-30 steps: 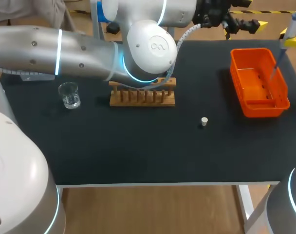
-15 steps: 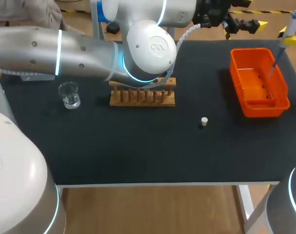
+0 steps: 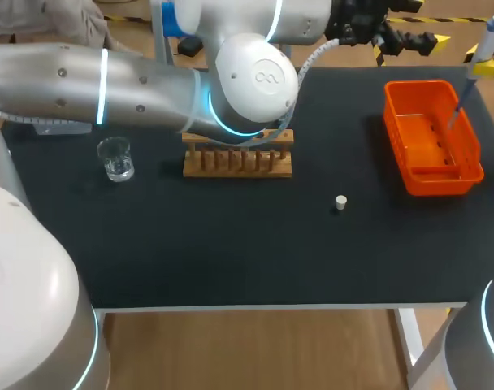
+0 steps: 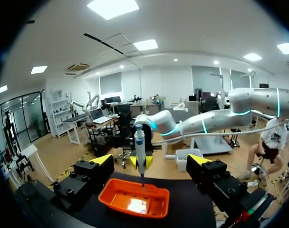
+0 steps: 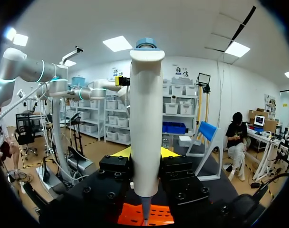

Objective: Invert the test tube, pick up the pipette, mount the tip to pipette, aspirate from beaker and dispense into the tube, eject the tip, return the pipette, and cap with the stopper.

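My right gripper [image 3: 489,67] is shut on the white pipette [image 3: 474,73] at the table's far right. It holds the pipette upright, with the thin tip pointing down into the orange bin [image 3: 473,138]. In the right wrist view the pipette [image 5: 146,118] stands clamped between the fingers, above the bin [image 5: 130,216]. My left gripper [image 3: 409,45] hangs open over the far edge, facing the bin [image 4: 111,199] and the pipette [image 4: 140,147]; nothing is between its tips [image 4: 151,161]. A glass beaker [image 3: 115,158] stands at the left, a small white stopper [image 3: 340,201] lies mid-table. I cannot make out the test tube.
A wooden rack [image 3: 237,156] stands behind the table's middle, partly under my left arm's elbow [image 3: 251,81]. The left arm stretches across the far side of the black table [image 3: 231,244] from left to right.
The right gripper and pipette have stayed in place above the bin. My left arm has edged a little to the right. Both grippers keep the same opening.
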Robot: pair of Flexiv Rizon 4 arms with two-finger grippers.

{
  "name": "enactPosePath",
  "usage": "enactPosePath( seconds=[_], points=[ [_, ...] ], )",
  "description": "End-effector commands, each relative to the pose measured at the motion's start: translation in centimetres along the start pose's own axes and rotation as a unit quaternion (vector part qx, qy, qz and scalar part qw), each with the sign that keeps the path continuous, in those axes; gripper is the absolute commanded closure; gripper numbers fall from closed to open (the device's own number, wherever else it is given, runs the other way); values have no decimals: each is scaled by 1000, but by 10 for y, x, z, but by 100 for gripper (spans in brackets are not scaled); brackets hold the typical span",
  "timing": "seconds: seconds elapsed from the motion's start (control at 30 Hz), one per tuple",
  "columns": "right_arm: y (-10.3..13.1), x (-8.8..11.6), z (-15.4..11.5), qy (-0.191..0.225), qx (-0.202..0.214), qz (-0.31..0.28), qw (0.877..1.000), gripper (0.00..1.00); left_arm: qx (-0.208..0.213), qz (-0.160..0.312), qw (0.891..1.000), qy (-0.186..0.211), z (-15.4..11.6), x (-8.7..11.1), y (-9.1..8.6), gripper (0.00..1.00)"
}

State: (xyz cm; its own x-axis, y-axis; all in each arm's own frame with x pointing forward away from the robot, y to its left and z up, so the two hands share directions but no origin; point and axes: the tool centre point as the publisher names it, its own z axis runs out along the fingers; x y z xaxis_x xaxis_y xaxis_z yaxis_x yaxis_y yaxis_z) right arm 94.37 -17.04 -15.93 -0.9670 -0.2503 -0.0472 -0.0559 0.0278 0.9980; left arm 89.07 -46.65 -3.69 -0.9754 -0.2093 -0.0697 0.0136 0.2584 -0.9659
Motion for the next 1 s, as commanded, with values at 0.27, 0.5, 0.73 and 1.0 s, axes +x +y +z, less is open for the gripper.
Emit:
enactPosePath(
  seconds=[0.27, 0.5, 0.73, 1.0],
  points=[
    [2, 1, 1, -2, 3, 0, 1000, 100, -48, -10, 998, -43, 49, 8, -25, 0],
    [2, 1, 1, -2, 3, 0, 1000, 100, -47, -18, 998, -47, 64, 13, -26, 70],
    [2, 1, 1, -2, 3, 0, 1000, 100, -47, -18, 998, -47, 64, 13, -26, 100],
    [2, 1, 1, -2, 3, 0, 1000, 100, -47, -18, 998, -47, 64, 13, -26, 100]
  ],
)
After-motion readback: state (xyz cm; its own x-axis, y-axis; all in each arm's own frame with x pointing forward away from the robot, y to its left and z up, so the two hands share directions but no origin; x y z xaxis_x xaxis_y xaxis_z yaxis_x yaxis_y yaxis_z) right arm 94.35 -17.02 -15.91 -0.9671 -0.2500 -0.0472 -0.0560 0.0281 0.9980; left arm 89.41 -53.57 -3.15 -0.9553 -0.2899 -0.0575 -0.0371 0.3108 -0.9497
